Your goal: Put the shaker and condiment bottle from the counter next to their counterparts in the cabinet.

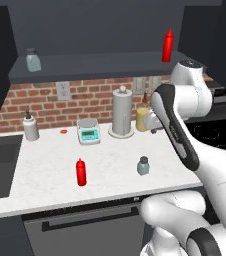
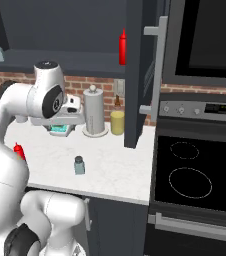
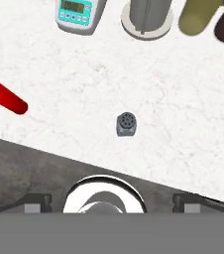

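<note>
The shaker (image 1: 143,165) stands upright near the front edge of the white counter (image 1: 45,175), well right of the red condiment bottle (image 1: 81,172). Small and rigid, it looks light but slick-sided, so I'd pinch the body just under the dark cap. The gripper (image 3: 111,201) hangs high above it, jaws spread wide and empty. Its matching jar (image 1: 33,60) waits on the cabinet (image 1: 85,30) shelf.

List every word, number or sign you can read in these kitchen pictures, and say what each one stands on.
None can be read.
Scale: its green display and buttons are too blurred to read.
Oven panel: a display and marks show, too small to read.
Red bottle, shaker: no label shows.
</note>
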